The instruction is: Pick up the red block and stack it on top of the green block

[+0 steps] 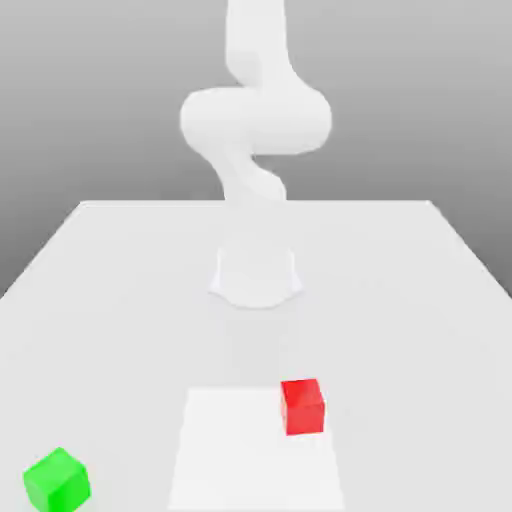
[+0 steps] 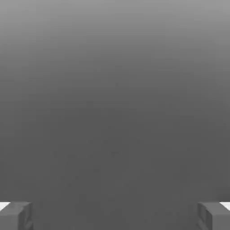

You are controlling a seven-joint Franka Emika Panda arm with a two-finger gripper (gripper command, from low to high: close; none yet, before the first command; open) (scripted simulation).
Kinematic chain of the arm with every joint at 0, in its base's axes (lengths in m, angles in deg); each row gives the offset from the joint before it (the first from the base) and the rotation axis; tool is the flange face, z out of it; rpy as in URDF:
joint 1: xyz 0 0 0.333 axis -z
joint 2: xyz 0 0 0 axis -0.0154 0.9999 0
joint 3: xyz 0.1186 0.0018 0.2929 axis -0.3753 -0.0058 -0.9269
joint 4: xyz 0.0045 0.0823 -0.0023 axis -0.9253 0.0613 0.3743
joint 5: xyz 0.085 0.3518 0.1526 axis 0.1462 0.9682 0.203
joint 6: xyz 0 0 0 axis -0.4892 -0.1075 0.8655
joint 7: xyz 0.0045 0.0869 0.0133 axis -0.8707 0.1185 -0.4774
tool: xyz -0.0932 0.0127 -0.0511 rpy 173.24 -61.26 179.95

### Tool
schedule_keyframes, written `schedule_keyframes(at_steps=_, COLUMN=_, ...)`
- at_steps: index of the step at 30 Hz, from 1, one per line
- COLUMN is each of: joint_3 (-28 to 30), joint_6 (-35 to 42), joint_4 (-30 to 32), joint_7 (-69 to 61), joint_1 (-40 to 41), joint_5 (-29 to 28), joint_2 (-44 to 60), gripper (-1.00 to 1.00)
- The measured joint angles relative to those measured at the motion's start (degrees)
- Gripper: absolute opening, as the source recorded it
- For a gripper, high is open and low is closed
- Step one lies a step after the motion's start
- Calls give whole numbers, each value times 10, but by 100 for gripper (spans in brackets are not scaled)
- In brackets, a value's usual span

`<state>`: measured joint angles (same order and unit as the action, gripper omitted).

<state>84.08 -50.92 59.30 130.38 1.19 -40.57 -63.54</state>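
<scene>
Exterior view showed me the red block (image 1: 303,407) at near right, the green block (image 1: 57,482) at near left, unstacked; my gripper (image 2: 115,216) was apart, everything remained to do.

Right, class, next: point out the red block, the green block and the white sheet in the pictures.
Red block (image 1: 303,411): exterior view, on its front face.
Green block (image 1: 58,483): exterior view, on its visible middle.
White sheet (image 1: 235,450): exterior view, on its bare surface.
</scene>
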Motion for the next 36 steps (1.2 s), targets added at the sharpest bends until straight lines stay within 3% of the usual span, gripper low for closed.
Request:
schedule_keyframes(at_steps=12, joint_3=-48, joint_6=-159, joint_4=169, joint_7=31, joint_1=0, joint_5=-34, joint_2=253, gripper=0)
schedule_keyframes(at_steps=18, joint_3=-59, joint_6=-249, joint_4=256, joint_7=9, joint_1=-23, joint_5=3, joint_2=387, gripper=0)
schedule_keyframes(at_steps=26, joint_3=-22, joint_6=-371, joint_4=248, joint_7=42, joint_1=-49, joint_5=-41, joint_2=535, gripper=0)
schedule_keyframes(at_steps=27, joint_3=-16, joint_6=-380, joint_4=247, joint_7=45, joint_1=-53, joint_5=-45, joint_2=545, gripper=-100)
schedule_keyframes(at_steps=36, joint_3=-30, joint_6=-355, joint_4=251, joint_7=37, joint_1=-43, joint_5=-32, joint_2=515, gripper=-100)
